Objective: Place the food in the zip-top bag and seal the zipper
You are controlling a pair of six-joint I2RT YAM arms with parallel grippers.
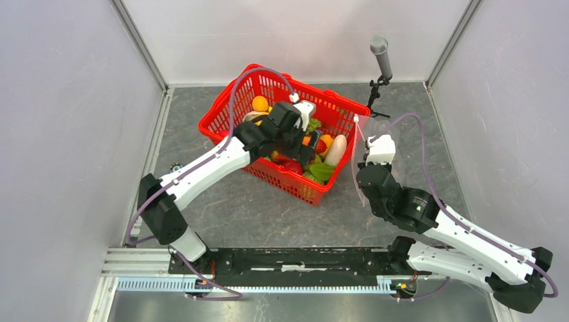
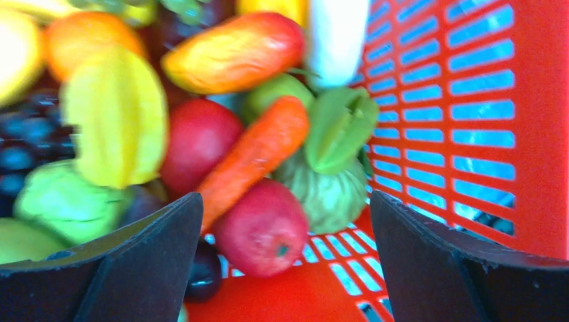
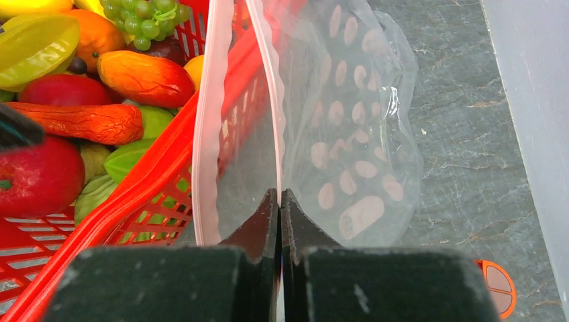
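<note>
Food (image 2: pixel 255 154) is nearly all piled in the red basket (image 2: pixel 470 100), my left claw (image 2: pixel 285 201) spread wide over it. Right claw (image 3: pixel 280 198) is clamped on the bag (image 3: pixel 349 121) by one edge beside the basket; the floppy mouth could sag shut, and glossy fruit could slip.

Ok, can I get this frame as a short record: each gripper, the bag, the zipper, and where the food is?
left gripper: open, holding nothing, poised over the food
right gripper: shut on the zip-top bag, holding it beside the red basket
zipper: unsealed, its two strips apart
bag contents: no food visible inside
food location: nearly all in the basket
nearest to left gripper: red apple and carrot
</note>
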